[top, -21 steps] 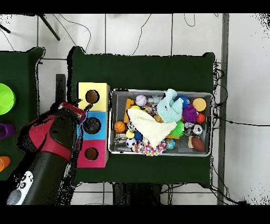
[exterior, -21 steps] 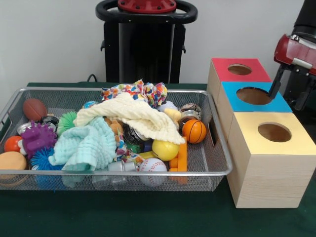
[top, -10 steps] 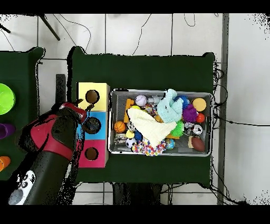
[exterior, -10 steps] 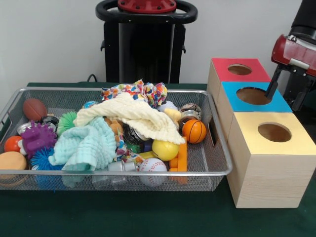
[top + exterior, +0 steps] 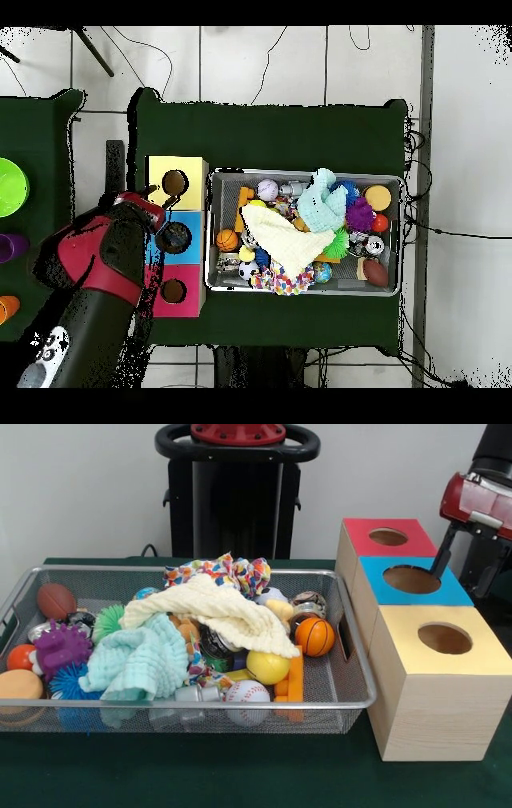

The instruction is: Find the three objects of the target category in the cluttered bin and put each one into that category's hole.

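Fingers point(image 5: 438, 562) hover over the blue box's hole point(image 5: 411, 579), open and empty, with the cluttered bin point(image 5: 356, 688) lying beside that box.

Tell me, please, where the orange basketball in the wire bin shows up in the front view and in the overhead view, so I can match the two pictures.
Front view: the orange basketball sits at the bin's right end, next to the boxes.
Overhead view: it lies at the bin's left end, again next to the boxes.
Shared landmark: the blue-topped box, the middle one of the three, stands just across the bin wall from it.
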`<state>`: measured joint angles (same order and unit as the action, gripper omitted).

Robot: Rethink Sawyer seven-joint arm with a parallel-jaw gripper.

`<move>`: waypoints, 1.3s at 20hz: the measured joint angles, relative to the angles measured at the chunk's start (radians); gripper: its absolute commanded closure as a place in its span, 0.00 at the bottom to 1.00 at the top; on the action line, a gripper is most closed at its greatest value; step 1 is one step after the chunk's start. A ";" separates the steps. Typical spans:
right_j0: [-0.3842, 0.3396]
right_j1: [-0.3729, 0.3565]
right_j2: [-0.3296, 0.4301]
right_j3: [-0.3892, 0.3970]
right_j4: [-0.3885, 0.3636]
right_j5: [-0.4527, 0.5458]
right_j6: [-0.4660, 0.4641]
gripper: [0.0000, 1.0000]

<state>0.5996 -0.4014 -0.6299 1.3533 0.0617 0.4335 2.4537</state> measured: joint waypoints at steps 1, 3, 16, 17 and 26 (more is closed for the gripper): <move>-0.004 -0.005 0.000 0.003 0.000 0.000 0.000 0.00; -0.015 -0.018 0.002 0.011 0.000 0.000 0.000 0.00; -0.150 -0.184 0.058 0.116 -0.005 0.000 0.000 0.00; -0.157 -0.194 0.059 0.120 -0.007 0.000 0.000 0.00; -0.161 -0.237 0.060 0.123 -0.065 0.000 0.000 0.00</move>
<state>0.4384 -0.6387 -0.5698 1.4758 -0.0029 0.4337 2.4537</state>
